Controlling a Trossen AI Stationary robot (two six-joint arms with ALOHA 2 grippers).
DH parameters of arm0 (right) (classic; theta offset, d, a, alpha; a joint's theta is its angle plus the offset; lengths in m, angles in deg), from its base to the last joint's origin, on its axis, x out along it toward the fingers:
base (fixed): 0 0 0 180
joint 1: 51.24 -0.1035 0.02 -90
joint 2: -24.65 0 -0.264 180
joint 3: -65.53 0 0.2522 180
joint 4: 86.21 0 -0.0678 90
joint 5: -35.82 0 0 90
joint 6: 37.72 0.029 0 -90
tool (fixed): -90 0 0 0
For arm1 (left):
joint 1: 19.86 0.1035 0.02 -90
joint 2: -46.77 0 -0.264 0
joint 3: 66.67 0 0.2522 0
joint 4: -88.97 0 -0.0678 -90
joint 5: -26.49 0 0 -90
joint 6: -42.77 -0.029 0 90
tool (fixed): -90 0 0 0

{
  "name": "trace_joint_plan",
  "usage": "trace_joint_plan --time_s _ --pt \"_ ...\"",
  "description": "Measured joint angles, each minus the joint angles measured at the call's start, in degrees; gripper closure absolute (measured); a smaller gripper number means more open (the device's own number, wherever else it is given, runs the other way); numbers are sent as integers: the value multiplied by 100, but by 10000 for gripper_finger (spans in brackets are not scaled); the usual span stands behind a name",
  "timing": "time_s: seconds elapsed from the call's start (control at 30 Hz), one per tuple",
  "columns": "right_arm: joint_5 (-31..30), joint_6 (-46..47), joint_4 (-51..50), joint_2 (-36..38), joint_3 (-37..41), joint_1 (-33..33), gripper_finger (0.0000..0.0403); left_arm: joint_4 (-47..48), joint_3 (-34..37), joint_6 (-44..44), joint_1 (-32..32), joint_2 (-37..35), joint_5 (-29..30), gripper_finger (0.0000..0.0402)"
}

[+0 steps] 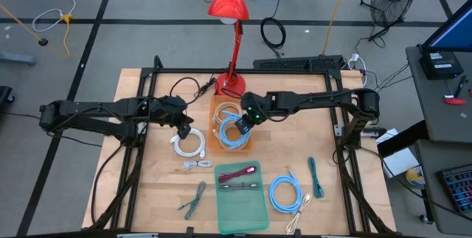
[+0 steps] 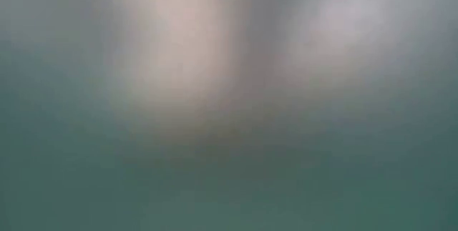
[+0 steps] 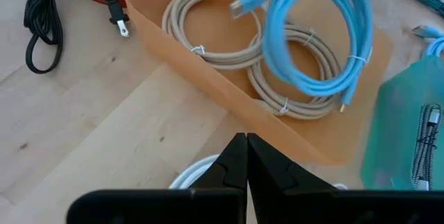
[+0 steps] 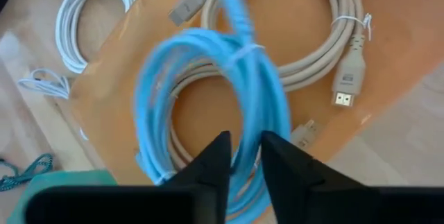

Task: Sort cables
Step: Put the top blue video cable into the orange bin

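Note:
A light-blue coil [image 4: 201, 92] hangs blurred over the orange tray [image 3: 229, 106], above two beige coils [image 3: 208, 30] that lie in the tray. My right gripper [image 4: 244, 148] is above the tray [image 1: 215, 144], slanting down. Its fingers are slightly apart, with a strand of the blue coil [image 3: 319, 37] in the gap. My left gripper [image 3: 246, 144] is shut and holds nothing. It hovers just left of the tray, over a white coil [image 1: 189, 144] that lies flat on the table. The low view shows only blur. My right gripper has a finger on each side of the top strand [image 4: 243, 123] of the light-blue coil and comes at it from above, slanting down. I cannot tell whether the fingers touch the strand. The coil hangs below them over the tray.
A green tray [image 1: 242, 212] holding short bundles lies near the front edge. To its right are a blue coil [image 1: 287, 194] and a green cable [image 1: 316, 177]; to its left are a small white bundle [image 1: 198, 165] and a grey-green bundle [image 1: 194, 199]. The red lamp's base [image 1: 230, 83] and black cord [image 3: 41, 23] are behind the orange tray.

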State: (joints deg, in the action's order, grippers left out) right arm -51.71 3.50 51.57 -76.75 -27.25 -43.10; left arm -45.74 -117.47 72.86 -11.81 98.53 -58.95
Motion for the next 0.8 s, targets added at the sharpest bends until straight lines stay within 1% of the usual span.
trace_joint_plan --time_s 0.2,0.33,0.47,0.63,0.8 --pt "73 -12 68 0 0 14 254 0 0 2 0 0 0 396" --pt "82 -1 129 0 0 42 234 0 0 4 0 0 0 396" --pt "37 4 117 0 2 42 238 -2 0 9 0 0 2 396" --pt "-132 -77 122 0 2 60 260 -4 0 17 0 0 4 396" --pt "-581 -906 367 0 2 89 274 -5 0 2 0 0 7 396"
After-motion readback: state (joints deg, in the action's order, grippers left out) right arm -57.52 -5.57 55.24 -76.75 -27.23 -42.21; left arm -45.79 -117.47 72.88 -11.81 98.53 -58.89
